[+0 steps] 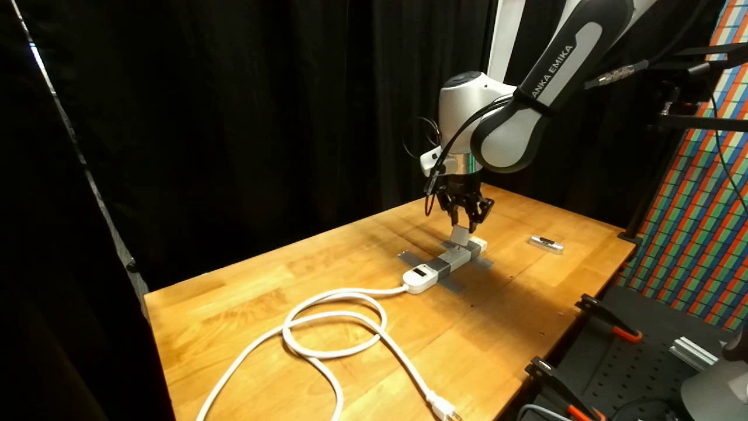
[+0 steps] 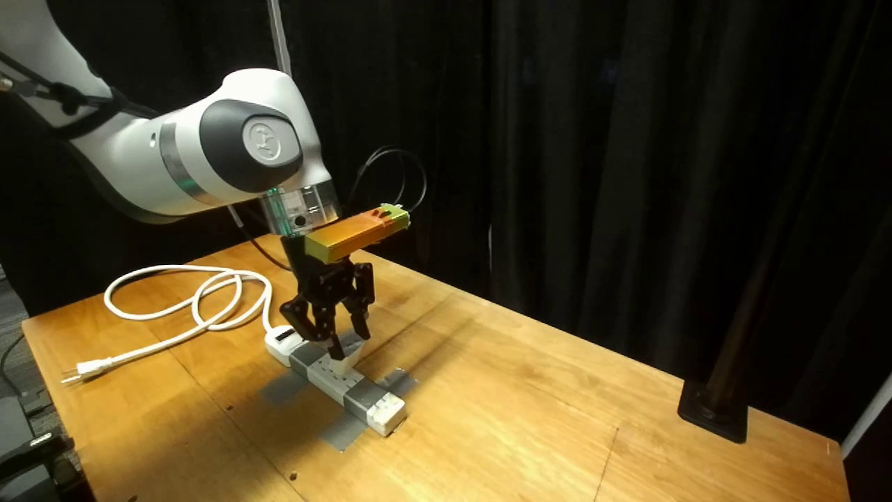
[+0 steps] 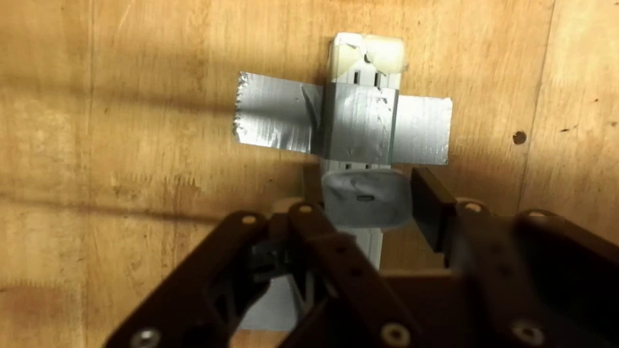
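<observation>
Your gripper pinches the white charger by its sides over the power strip, which gray tape presumably anchors against shifting.

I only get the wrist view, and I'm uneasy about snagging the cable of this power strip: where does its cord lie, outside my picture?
Observer: The white cord lies in loose loops on the wooden table; both exterior views show it.
Operator: Is its plug connected to anything?
Observer: No, it lies loose on the table.
Operator: And around the hand, what am I missing?
Observer: In an exterior view, a small silvery bar lies on the table, apart from the power strip.
</observation>
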`<state>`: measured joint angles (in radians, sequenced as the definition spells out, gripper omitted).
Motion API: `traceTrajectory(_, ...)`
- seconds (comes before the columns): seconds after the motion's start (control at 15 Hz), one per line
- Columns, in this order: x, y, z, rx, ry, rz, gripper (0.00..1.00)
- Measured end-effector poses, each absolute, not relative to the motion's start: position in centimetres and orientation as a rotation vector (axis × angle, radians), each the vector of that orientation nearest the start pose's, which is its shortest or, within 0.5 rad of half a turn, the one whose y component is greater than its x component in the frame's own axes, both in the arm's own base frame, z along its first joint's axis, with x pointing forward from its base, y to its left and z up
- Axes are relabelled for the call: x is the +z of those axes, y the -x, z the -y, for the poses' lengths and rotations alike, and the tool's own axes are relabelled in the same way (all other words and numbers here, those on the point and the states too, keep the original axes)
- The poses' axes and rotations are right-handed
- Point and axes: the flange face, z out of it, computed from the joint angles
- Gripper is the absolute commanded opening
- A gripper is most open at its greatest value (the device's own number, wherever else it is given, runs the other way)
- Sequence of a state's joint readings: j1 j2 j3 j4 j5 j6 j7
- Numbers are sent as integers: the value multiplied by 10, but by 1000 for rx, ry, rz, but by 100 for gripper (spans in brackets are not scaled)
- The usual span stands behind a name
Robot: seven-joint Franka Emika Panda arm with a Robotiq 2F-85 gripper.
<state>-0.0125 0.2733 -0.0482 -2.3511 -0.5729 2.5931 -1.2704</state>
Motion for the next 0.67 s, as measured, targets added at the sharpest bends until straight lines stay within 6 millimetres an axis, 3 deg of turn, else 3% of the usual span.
traceTrajectory(0.67,203,-505,17,-275,-1906,-2206,23)
